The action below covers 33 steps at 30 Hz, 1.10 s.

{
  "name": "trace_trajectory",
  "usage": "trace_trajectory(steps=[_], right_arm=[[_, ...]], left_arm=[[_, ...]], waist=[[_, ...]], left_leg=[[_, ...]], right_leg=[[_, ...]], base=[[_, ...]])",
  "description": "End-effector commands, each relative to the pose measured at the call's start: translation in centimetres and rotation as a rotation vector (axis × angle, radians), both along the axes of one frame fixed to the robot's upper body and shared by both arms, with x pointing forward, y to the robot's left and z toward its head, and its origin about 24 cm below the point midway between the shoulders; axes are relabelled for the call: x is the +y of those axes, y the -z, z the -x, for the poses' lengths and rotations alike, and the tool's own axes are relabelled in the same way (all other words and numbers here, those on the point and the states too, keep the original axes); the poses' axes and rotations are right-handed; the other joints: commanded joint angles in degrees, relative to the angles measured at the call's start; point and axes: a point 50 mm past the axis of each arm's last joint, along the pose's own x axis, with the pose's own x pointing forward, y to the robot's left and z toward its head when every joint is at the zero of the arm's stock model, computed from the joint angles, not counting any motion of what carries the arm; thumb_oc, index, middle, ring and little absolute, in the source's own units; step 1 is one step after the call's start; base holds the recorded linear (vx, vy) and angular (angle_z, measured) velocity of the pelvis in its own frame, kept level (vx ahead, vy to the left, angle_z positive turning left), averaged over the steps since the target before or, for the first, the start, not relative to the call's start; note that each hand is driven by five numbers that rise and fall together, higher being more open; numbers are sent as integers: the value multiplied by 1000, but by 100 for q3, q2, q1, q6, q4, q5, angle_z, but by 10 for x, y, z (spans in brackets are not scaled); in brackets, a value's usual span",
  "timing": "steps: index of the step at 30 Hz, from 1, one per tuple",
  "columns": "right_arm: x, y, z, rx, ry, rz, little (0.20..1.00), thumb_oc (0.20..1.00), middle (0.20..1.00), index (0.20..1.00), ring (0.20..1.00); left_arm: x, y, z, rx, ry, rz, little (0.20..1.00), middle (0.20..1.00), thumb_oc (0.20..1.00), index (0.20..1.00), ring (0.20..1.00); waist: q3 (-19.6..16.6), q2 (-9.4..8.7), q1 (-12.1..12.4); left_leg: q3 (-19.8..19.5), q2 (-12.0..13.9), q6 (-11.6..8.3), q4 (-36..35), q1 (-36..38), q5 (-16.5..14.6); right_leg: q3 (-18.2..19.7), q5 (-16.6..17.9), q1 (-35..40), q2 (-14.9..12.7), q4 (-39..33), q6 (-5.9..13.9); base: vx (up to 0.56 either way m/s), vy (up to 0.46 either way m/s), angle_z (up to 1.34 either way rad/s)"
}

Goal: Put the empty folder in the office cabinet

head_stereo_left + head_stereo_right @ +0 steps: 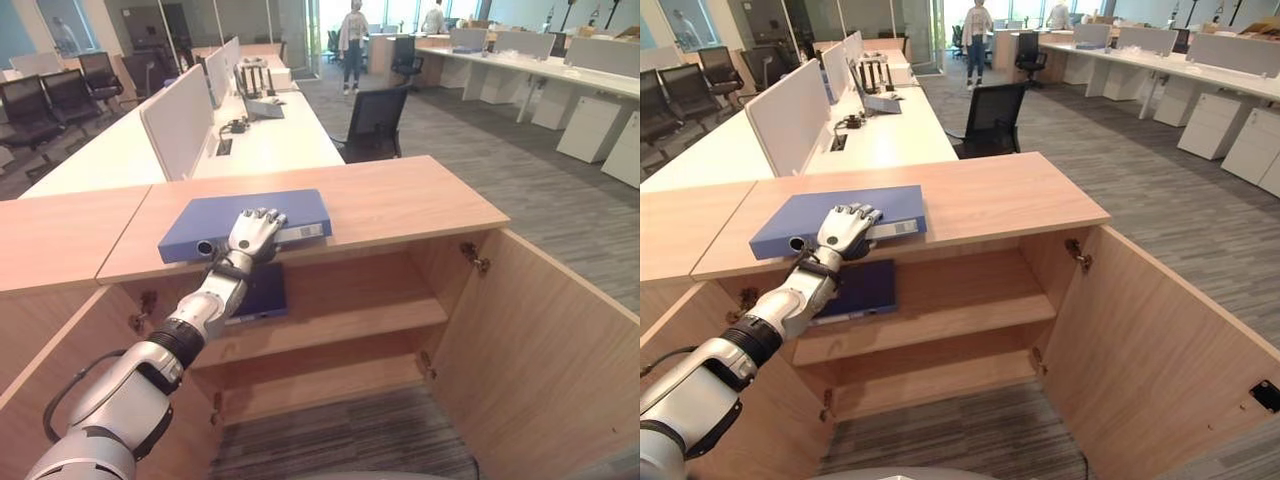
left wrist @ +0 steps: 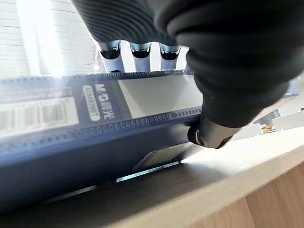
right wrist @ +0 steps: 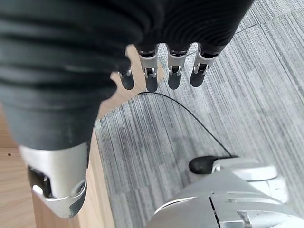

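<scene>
Your left hand [image 1: 254,232] rests on the blue folder [image 1: 240,218], which lies flat on top of the office cabinet [image 1: 400,205], towards the cabinet top's front edge and its left half. The fingers [image 1: 268,215] lie over the folder's upper face, and in the left wrist view the thumb [image 2: 209,135] sits low against the labelled spine, so the hand is clamped on the folder's front edge. The spine faces the front and sits just behind the edge of the cabinet top. Below, both cabinet doors stand open; the right door [image 1: 545,340] swings out wide towards you. Inside, a second, darker blue folder [image 1: 262,293] lies flat on the upper shelf [image 1: 350,320], at the shelf's left end, directly under the one you are gripping. The lower shelf [image 1: 330,385] shows beneath it. Your right hand [image 3: 95,71] hangs over the grey carpet [image 3: 199,118] beside a wooden panel, its fingers [image 3: 173,76] straight and relaxed, holding nothing. Beyond the cabinet a white bench [image 1: 270,140] with a divider stretches away, with a black chair [image 1: 375,122] at its right side.
</scene>
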Motion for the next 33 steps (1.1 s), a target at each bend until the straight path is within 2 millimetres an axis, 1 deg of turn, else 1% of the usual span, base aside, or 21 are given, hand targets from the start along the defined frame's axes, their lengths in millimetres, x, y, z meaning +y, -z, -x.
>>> trace_trajectory(steps=[1,4,6,7,8,9,10,11,12,13,15,16,17,18,21,23,24,26,27,30,33], right_arm=[[-5,-3,-14,-3,-38,26,1000,1000,1000,1000,1000],[-5,-2,-12,2,-22,27,1000,1000,1000,1000,1000],[-4,-2,-9,6,17,23,1000,1000,1000,1000,1000],[-1,-1,-9,-3,60,11,1000,1000,1000,1000,1000],[1,-1,-12,-17,87,0,1000,1000,1000,1000,1000],[5,0,-17,-40,112,-22,1000,1000,1000,1000,1000],[9,0,-22,-65,123,-39,1000,1000,1000,1000,1000],[11,-1,-29,-95,122,-53,1000,1000,1000,1000,1000],[13,-2,-35,-125,118,-63,1000,1000,1000,1000,1000],[16,-5,-50,-196,107,-86,1000,1000,1000,1000,1000],[20,-8,-66,-251,78,-135,1000,1000,1000,1000,1000],[21,-11,-73,-284,62,-151,1000,1000,1000,1000,1000],[21,-15,-83,-335,39,-164,1000,1000,1000,1000,1000],[21,-26,-102,-435,0,-192,1000,1000,1000,1000,1000],[19,-46,-124,-591,-30,-244,1000,1000,1000,1000,1000],[16,-57,-132,-673,-36,-269,1000,1000,1000,1000,1000],[14,-72,-142,-771,-27,-298,1000,1000,1000,1000,1000],[15,-86,-152,-870,4,-353,1000,1000,1000,1000,1000],[18,-99,-158,-951,22,-405,1000,1000,1000,1000,1000],[23,-113,-163,-1039,47,-476,1000,1000,1000,1000,1000],[28,-123,-168,-1092,40,-524,1000,1000,1000,1000,1000]], left_arm=[[14,-20,-22,15,-98,-56,200,200,200,200,200],[8,-20,-20,11,-84,9,200,200,200,200,200],[-4,-28,-13,-33,-46,197,200,200,200,200,200],[-16,-34,-1,-48,17,373,200,200,200,200,200],[-20,-36,7,-43,51,461,200,200,200,200,200],[-23,-36,28,-20,119,628,200,200,200,200,200],[-24,-36,40,-6,154,718,200,200,200,200,200],[-25,-35,52,30,197,806,200,200,200,200,200],[-22,-35,64,62,219,892,200,200,200,200,200],[-18,-34,83,127,275,1051,200,200,200,200,200],[-11,-37,100,187,329,1232,200,200,200,200,200],[-5,-39,105,204,337,1305,200,200,200,200,200],[0,-38,111,232,345,1385,200,200,200,200,200],[7,-38,120,277,361,1466,200,200,200,200,200],[18,-43,133,333,398,1571,200,200,200,200,200],[23,-47,139,351,427,1630,200,200,200,200,200],[27,-51,143,354,455,1686,200,200,200,200,200],[28,-54,143,363,499,1780,200,200,200,200,200],[27,-55,144,372,525,1849,200,200,200,200,200],[27,-58,145,350,543,1871,200,200,200,200,200],[24,-52,142,376,520,1890,200,200,200,200,200]], waist=[[234,-157,11],[262,-165,27],[300,-191,74],[343,-215,140],[365,-225,180],[401,-242,254],[426,-252,299],[446,-257,338],[458,-260,359],[519,-271,441],[555,-276,521],[563,-281,530],[588,-286,555],[616,-290,603],[615,-276,627],[604,-263,631],[598,-243,635],[586,-227,640],[585,-221,640],[567,-219,647],[560,-228,646]], left_leg=[[-99,87,-64,82,552,-1052],[-106,90,-63,82,544,-1052],[-138,96,-58,82,518,-1047],[-172,95,-53,82,500,-1045],[-200,93,-48,82,489,-1043],[-245,96,-44,82,477,-1044],[-263,97,-43,82,462,-1040],[-273,95,-41,82,450,-1035],[-285,94,-38,82,441,-1029],[-305,87,-36,82,404,-1016],[-326,85,-38,82,359,-997],[-331,87,-40,82,339,-984],[-349,87,-40,82,310,-965],[-374,90,-45,82,273,-947],[-407,95,-51,82,259,-931],[-426,96,-55,82,250,-925],[-447,87,-57,82,238,-922],[-481,83,-56,82,225,-915],[-501,81,-57,82,218,-908],[-518,81,-61,82,214,-902],[-516,79,-62,82,206,-898]], right_leg=[[-415,20,-153,-319,35,495],[-435,16,-152,-323,35,492],[-475,5,-154,-331,33,482],[-504,-1,-154,-334,33,472],[-517,-4,-153,-335,33,465],[-544,-5,-150,-341,33,454],[-558,-3,-153,-344,33,447],[-568,1,-154,-347,33,440],[-570,8,-155,-352,33,434],[-589,22,-173,-355,33,432],[-629,37,-201,-357,33,424],[-640,45,-212,-357,33,422],[-650,53,-226,-355,33,417],[-680,57,-252,-353,33,413],[-728,50,-248,-351,33,410],[-746,40,-239,-353,33,403],[-759,39,-246,-355,33,400],[-782,40,-247,-362,33,394],[-786,37,-242,-363,33,386],[-806,32,-236,-372,33,374],[-817,36,-240,-375,33,366]], base=[[3,0,-5],[7,3,-5],[0,0,0],[0,0,0],[0,0,0],[0,0,0],[12,-4,7],[1,-1,8],[-10,-2,12],[-26,-6,14],[-27,-13,11],[-27,-16,19],[-43,-24,22],[-38,-28,18],[-12,-17,8],[-8,-3,7],[0,0,0],[-7,-3,3],[-12,-3,5],[-2,2,1],[0,0,0]])
